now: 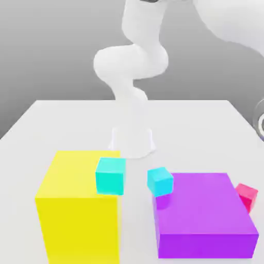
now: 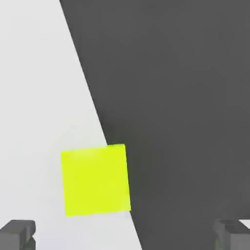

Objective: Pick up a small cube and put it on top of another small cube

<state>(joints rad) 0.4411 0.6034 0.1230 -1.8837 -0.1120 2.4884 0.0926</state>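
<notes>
Your gripper (image 2: 125, 235) stands with its fingers wide apart; the lime-green cube (image 2: 95, 180) lies between and ahead of them at the table's (image 2: 39, 88) edge, its underside hidden from you. In the exterior view, the arm (image 1: 227, 20) is cut off by the frame, and the purple block (image 1: 203, 206) partly hides the pink-red cube (image 1: 247, 196).

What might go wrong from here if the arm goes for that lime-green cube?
The small lime-green cube sits right at the white table's edge, so a slight nudge might tip it off. The gripper is wide open, with the cube nearer one finger than the other; coming down like that, it could push the cube before closing on it.
</notes>
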